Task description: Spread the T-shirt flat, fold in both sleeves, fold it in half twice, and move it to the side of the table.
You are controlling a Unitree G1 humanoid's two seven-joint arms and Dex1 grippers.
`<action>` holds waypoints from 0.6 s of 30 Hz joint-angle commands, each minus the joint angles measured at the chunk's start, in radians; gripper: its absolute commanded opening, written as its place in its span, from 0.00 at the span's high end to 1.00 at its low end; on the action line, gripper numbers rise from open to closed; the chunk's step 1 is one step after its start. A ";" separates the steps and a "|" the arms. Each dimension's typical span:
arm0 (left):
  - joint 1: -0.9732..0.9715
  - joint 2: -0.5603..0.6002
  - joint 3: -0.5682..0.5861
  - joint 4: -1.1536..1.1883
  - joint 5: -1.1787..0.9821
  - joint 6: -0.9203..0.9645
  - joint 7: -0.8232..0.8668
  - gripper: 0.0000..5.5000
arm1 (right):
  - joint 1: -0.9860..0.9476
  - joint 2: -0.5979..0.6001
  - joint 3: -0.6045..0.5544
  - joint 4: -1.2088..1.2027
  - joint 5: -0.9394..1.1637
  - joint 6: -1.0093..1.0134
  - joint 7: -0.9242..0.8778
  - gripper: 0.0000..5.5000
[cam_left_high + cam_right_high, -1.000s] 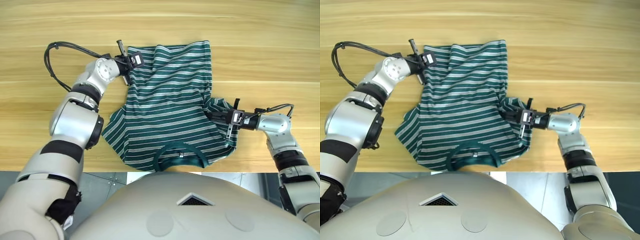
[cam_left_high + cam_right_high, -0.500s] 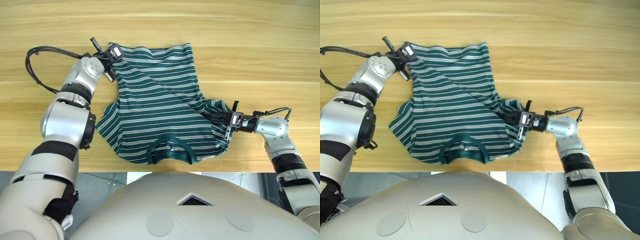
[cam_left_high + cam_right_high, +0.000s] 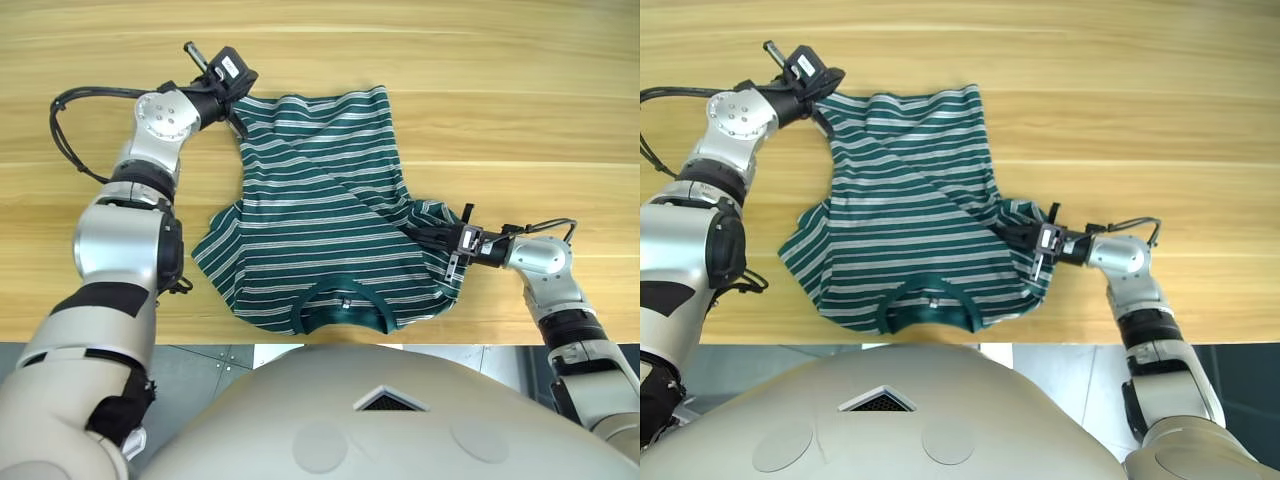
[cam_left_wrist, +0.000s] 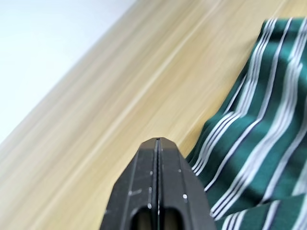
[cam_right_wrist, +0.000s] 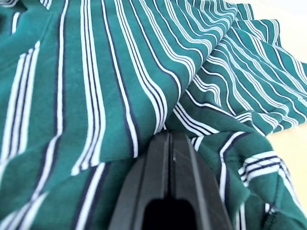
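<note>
One green, white-striped T-shirt lies on the wooden counter. Its collar is at the near edge by the robot and its hem is at the far end. The body is creased on a diagonal and not flat. On the robot's right the sleeve is bunched up, and the right jaws are clenched on its cloth. The left jaws are pressed together with no cloth seen between them, their tip just beside the far left hem corner.
</note>
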 commanded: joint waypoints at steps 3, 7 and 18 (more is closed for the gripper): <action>0.065 0.064 0.095 -0.091 -0.195 -0.202 -0.328 1.00 | -0.003 -0.112 -0.139 -0.219 0.206 0.048 0.098 0.99; 0.181 0.067 0.094 -0.209 -0.322 -0.281 -0.570 1.00 | -0.243 -0.023 -0.120 -0.134 0.105 0.090 0.010 0.99; 0.338 0.043 0.052 -0.396 -0.416 -0.271 -0.681 1.00 | -0.802 0.387 0.080 0.725 -0.412 0.197 -0.620 0.99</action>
